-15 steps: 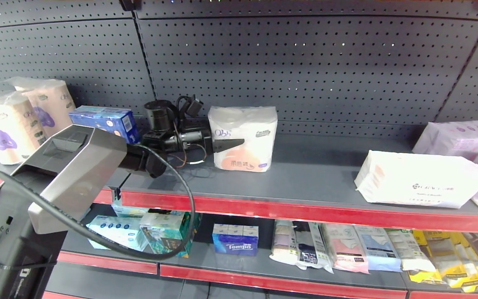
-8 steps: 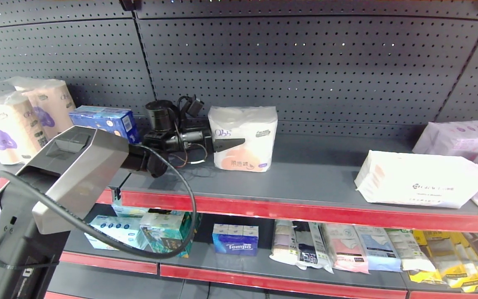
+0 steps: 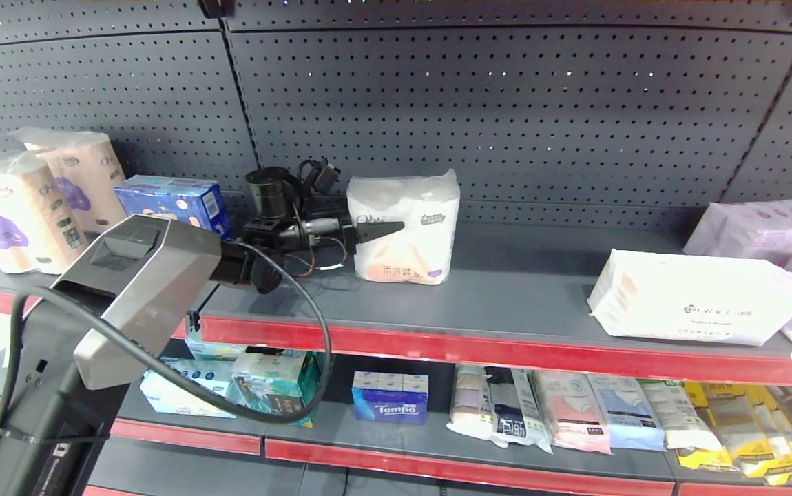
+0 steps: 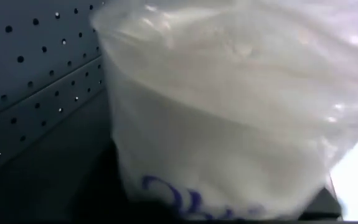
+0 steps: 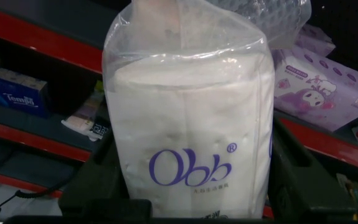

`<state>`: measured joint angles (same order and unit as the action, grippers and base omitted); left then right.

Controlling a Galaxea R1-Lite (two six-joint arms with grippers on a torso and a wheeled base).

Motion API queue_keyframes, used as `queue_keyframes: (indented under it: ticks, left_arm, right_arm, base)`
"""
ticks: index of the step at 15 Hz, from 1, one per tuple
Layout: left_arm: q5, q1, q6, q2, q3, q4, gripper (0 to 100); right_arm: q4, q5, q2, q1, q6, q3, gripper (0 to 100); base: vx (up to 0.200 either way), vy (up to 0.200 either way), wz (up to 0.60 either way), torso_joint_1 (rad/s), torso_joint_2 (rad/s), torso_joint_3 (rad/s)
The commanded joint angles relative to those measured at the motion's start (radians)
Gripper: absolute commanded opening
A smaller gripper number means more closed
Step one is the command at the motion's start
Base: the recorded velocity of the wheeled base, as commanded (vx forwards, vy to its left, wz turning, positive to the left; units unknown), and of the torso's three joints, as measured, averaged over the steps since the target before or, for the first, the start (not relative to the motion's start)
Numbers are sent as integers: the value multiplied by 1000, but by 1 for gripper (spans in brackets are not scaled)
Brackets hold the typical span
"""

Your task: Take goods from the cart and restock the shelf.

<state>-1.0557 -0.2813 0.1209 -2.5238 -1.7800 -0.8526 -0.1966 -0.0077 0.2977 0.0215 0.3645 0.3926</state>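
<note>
While my left tool (image 3: 392, 227) reaches in over the upper shelf (image 3: 506, 289), it is closing on the roll pack (image 3: 417, 207). One dark finger lies across the printed front, and the wrist view has the wrapper pressed close, with dark finger ends on either side of it. That pack stands on the shelf close to the pegboard (image 3: 506, 103). Its long axis is upright with a slight lean, and its print faces the red front edge (image 3: 492, 351).

To its right I have a wide bare stretch of shelf running to the flat white pack (image 3: 695, 296). To its left the tool's wrist fills the gap up to the blue box (image 3: 172, 200), with the beige roll packs (image 3: 17, 207) just beyond.

My right tool (image 5: 194, 171) is clamped on a second roll pack (image 5: 191, 99), a finger on each flank. It is held upright with its sealed top up and its print toward the wrist camera, out in front of the shelving and touching nothing. The head view catches it low at its right edge, in front of the lower shelf (image 3: 382, 434).
</note>
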Motion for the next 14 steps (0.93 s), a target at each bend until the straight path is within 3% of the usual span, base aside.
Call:
queue_keyframes:
  ticks: [1,11,14]
  left_arm:
    - [0,-1,0,-4,-1,3,0]
    - [0,-1,2,62,36,4,0]
    - [2,-1,17,82,60,12,0]
  right_arm:
    - [0,0,5,0,1,0,0]
    - [0,0,9,0,-1,-4,0]
    - [0,0,11,0,-1,-6,0]
  base:
    - [0,0,0,0,0,0]
    - [0,0,0,0,0,0]
    - [0,0,0,0,0,0]
